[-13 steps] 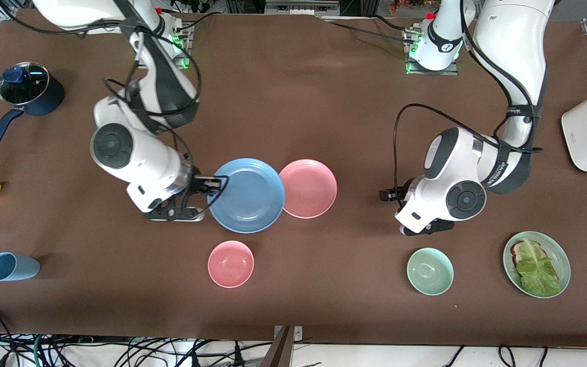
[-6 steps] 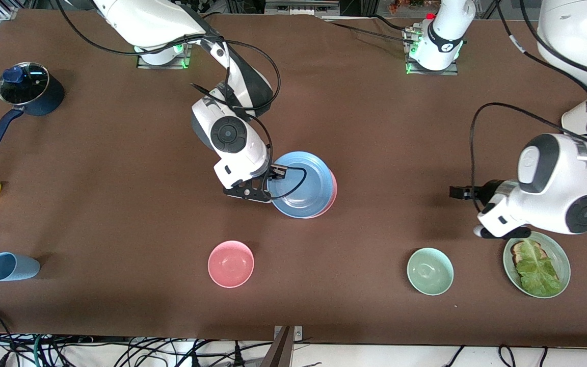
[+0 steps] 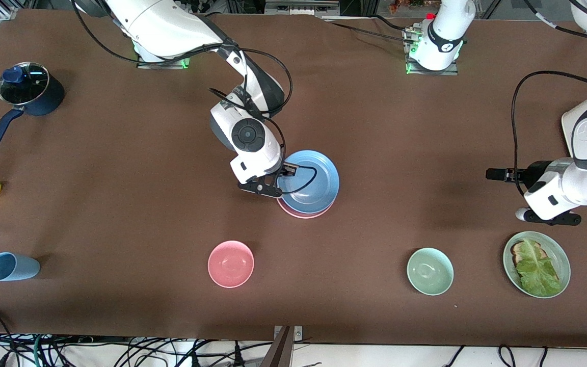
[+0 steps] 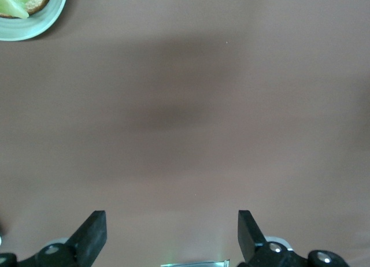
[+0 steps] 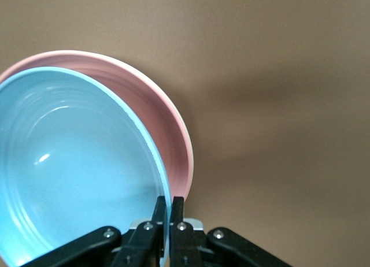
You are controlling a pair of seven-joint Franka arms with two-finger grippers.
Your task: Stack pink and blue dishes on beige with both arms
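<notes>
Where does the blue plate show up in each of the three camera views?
Front view: the blue plate is mid-table, over the pink plate, its rim pinched by the right gripper.
Left wrist view: not in it; only bare table and a corner of the green plate with lettuce.
Right wrist view: it fills the lower left part, clamped at its rim.
Shared landmark: the pink plate's rim peeking out from under the blue one, in front and right wrist views.
</notes>
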